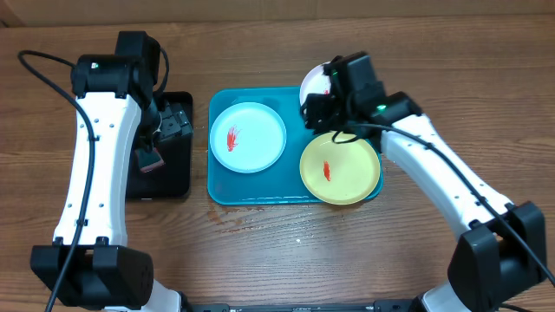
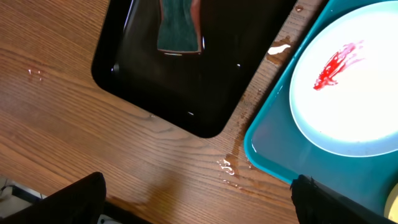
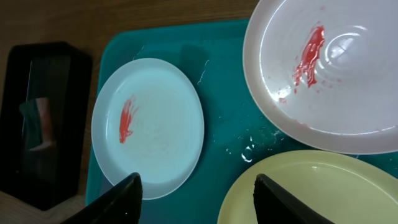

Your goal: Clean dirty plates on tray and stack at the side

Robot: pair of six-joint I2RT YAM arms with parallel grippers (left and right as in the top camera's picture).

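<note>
**Fig. 1. 2 open grippers, 1 over a tray of 3 smeared plates**

Right gripper (image 3: 196, 186): the fingers stand well apart with nothing between them. It hangs above the far right part of the turquoise tray (image 1: 251, 189). In the right wrist view, wet tray floor and the near edge of the yellow-green plate (image 3: 298, 186) show between the fingertips.

Just beyond the gripper lies the white plate (image 3: 336, 74), with a red smear (image 3: 309, 53) left of its centre. It sits across the tray's far right corner, partly past the lip. Its lower rim meets the yellow-green plate, but whether the 2 touch cannot be told.

The yellow-green plate occupies the tray's near right part and carries 1 short red smear in the overhead view. The light-blue plate (image 1: 247, 137) lies flat on the left half of the tray, apart from the other 2, and is also smeared red. Water droplets (image 3: 249, 146) dot the tray floor between the plates.

Left gripper (image 2: 196, 186): the fingers are spread wide and hold nothing. It hangs over the near right corner of the black tray (image 2: 155, 93). A green sponge (image 2: 179, 28) lies inside that tray. The black tray stands just left of the turquoise tray, with small droplets (image 2: 227, 167) on the wood between them.
</note>
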